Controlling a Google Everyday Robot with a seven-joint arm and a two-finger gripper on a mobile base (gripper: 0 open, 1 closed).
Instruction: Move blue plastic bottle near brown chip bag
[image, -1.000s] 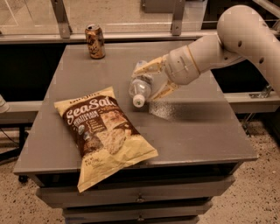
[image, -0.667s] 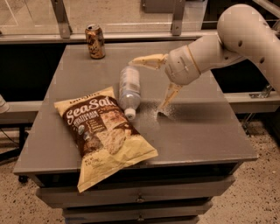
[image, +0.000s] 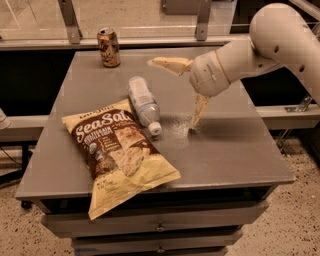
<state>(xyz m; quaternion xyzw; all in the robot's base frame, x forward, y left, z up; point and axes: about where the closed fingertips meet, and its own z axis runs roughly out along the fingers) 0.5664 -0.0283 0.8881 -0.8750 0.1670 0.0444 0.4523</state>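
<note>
The blue plastic bottle (image: 142, 104) lay against the brown chip bag (image: 117, 150); the gripper (image: 172, 95), jaws spread and empty, hung toward the counter (image: 240, 150) right edge; task judged done.

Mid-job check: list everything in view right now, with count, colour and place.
blue plastic bottle: 1, clear with pale label and white cap, lying on its side at the bag's top right corner
brown chip bag: 1, cream-yellow with dark brown panel, flat on the table's front left, overhanging the front edge
drink can: 1, brown patterned, upright, back left of the table
table: 1, grey, drawers below
arm: 1, cream-white, entering from the right
gripper: 1, cream, fingers spread open, right of the bottle, holding nothing
</note>
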